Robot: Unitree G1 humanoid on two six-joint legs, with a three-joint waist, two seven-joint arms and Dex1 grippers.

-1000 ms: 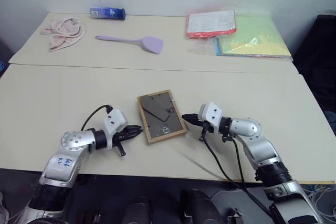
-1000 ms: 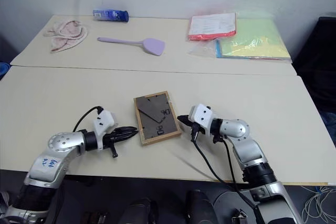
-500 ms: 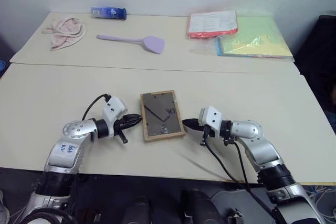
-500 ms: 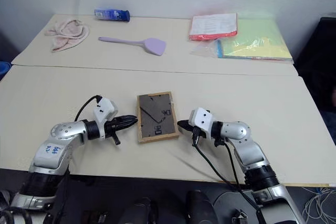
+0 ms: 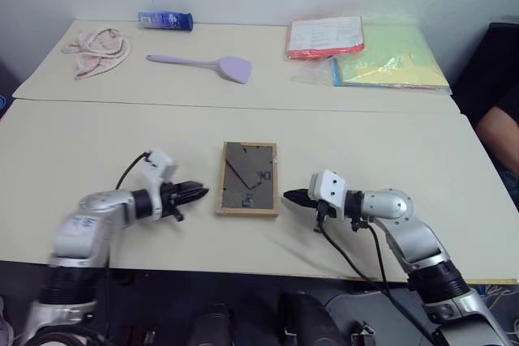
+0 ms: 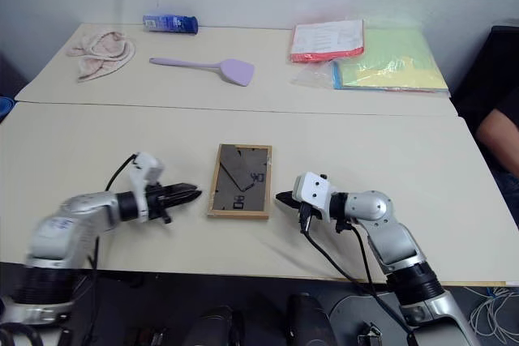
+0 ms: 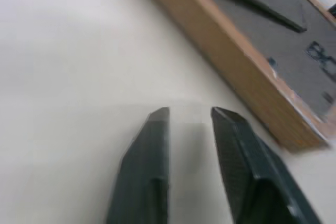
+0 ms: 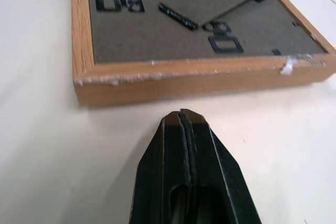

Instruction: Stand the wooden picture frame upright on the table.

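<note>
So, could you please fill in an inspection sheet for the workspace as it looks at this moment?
Surface: cream table, seam across it.
Job's things: wooden picture frame lying flat, back panel up, stand flap not propped.
Clutter: pink cloth, blue packet, lilac spatula, red folder, green folder, all at the far side.
Grippers: left gripper slightly open, beside the frame, not touching; right gripper shut, just short of the frame's edge.
Cables: black cable along the right arm.
Surroundings: a person's arm at the right edge.

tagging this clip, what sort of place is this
Probably an office or lab workspace: a large cream table against a plain wall, stacked red and green paper folders, plus a small light-wood picture frame.
</note>
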